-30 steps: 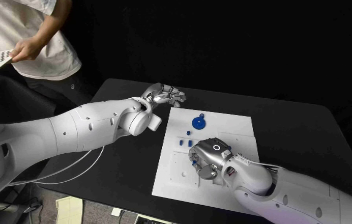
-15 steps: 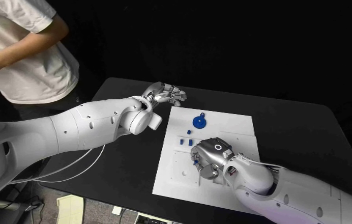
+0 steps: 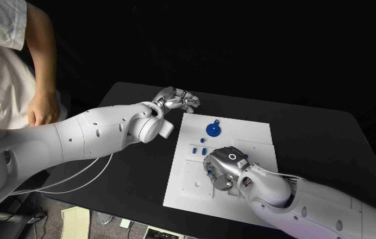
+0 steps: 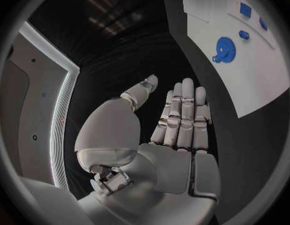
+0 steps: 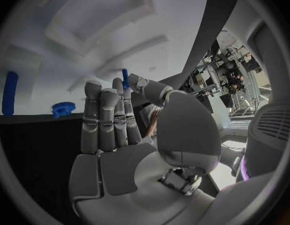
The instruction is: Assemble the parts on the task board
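Task board [image 3: 235, 195], the white plate, lies at centre-bottom of the head frame on the black counter [image 3: 313, 125]. Left of its upper corner, the left hand [image 3: 177, 99] hovers off the board, released, fingers straight and holding nothing. A blue gear [image 3: 212, 129] sits near the board's upper edge, with small blue pegs [image 3: 198, 151] just below it. Further right, the right hand [image 3: 223, 168] rests over the board's middle, just beside the pegs and nearer them; a blue piece shows at its fingertips, but whether it grasps this cannot be told.

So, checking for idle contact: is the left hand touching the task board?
Apart. In the head view the left hand sits beyond the task board corner, with black table between them.
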